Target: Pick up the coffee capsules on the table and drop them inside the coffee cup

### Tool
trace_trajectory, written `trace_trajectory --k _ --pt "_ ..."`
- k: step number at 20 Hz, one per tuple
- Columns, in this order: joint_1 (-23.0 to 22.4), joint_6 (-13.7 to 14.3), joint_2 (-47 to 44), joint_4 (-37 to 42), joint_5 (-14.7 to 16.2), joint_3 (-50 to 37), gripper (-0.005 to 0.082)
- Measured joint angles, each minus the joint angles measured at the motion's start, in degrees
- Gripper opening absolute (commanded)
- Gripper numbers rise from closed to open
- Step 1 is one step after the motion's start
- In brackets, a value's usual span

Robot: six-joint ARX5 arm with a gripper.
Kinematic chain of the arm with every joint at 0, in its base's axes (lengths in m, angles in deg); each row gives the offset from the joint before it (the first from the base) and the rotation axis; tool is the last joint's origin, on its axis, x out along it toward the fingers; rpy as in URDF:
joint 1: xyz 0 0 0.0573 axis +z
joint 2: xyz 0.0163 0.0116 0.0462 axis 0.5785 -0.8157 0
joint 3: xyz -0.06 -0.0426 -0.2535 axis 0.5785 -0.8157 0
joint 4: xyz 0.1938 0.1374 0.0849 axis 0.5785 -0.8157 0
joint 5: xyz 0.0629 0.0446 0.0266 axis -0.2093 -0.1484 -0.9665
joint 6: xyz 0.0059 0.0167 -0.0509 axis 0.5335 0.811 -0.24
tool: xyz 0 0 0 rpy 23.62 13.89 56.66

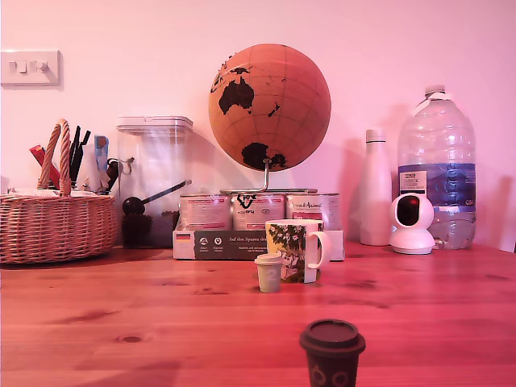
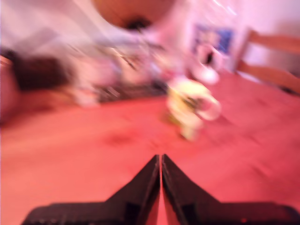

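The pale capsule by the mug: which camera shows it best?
The exterior view: the pale capsule stands sharp and upright, just in front of the mug. The wrist view is motion-blurred; there it is only a pale smear below the mug.

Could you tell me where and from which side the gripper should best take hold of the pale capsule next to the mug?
Probably from above, closing across the rim of the pale capsule. It stands upright and its lid end is widest, so the rim gives a lip to catch. The mug crowds it from behind in the exterior view, so keep the fingers left and right instead.
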Motion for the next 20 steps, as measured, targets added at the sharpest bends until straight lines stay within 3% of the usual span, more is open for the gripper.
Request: trace_trajectory --k 5,9,11,14,15,20 --pt "-6.1 2.2 -4.4 2.0 0.3 0.0 -0.0019" --pt "-9.0 3.8 -6.9 4.1 3.7 0.0 0.0006" --pt "-10.8 3.9 -8.1 4.4 4.2 0.0 0.0177" --pt "-13.3 3.9 -10.3 6.6 4.2 0.0 0.0574" --pt "-14.2 4.1 -11.0 7.7 4.2 0.1 0.0611" --pt "-18.4 6.1 -16.5 10.1 4.8 0.1 0.0609"
